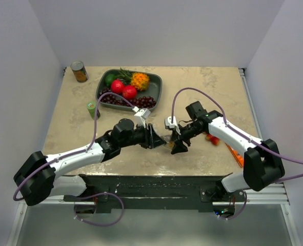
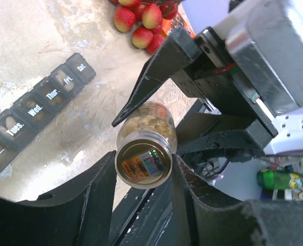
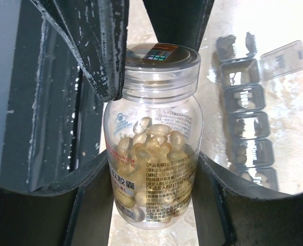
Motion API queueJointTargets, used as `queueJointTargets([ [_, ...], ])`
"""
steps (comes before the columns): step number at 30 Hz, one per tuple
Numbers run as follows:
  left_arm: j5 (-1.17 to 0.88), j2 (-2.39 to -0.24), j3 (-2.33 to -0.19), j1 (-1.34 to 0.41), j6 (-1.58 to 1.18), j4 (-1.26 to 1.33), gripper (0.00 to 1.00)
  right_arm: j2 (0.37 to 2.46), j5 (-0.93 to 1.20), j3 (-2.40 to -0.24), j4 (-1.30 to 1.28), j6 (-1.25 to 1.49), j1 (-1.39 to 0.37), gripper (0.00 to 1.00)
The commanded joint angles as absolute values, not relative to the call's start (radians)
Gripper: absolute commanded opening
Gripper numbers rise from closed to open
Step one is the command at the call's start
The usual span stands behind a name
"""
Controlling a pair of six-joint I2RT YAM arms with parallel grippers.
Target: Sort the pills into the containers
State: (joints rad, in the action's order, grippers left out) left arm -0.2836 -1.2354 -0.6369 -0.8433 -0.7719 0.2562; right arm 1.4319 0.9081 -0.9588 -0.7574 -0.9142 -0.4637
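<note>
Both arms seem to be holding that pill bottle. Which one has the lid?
The left end effector: it pinches the cap of the pill bottle, while the right end effector clamps the clear body full of capsules.

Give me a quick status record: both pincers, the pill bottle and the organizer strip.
left pincer: shut on the cap
right pincer: shut on the body of the pill bottle
pill bottle: capped, roughly half full of pale yellow capsules
pill organizer: flat on the table, Tues. to Sat. lids shut, an end lid open
</note>
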Motion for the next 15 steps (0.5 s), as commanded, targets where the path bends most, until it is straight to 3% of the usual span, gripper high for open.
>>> queueJointTargets([
  [1, -0.192, -1.239, -0.634, -0.838, -0.844, 0.103, 0.0, 1.371, 0.957, -0.977, -0.696, -0.894, -0.439, 0.0],
  [6, -0.328, -1.243, -0.545, -0.738, -1.029, 0.283, 0.0, 1.373, 0.957, -0.974, -0.698, -0.902, -0.439, 0.0],
  [9, -0.439, -1.226, -0.463, -0.675, -1.123, 0.433, 0.28, 1.373, 0.956, -0.974, -0.699, -0.904, -0.437, 0.0],
  [10, -0.458, -1.214, -0.447, -0.667, -1.13, 0.455, 0.49, 1.371, 0.957, -0.974, -0.699, -0.9, -0.437, 0.0],
  [12, -0.505, -1.2, -0.448, -0.658, -1.117, 0.471, 0.64, 1.371, 0.963, -0.976, -0.703, -0.903, -0.434, 0.0],
  [13, -0.514, -1.184, -0.454, -0.657, -1.102, 0.468, 0.78, 1.371, 0.965, -0.977, -0.703, -0.904, -0.434, 0.0],
  [15, -0.522, -1.166, -0.46, -0.65, -1.04, 0.433, 0.9, 1.373, 0.969, -0.977, -0.709, -0.908, -0.434, 0.0],
])
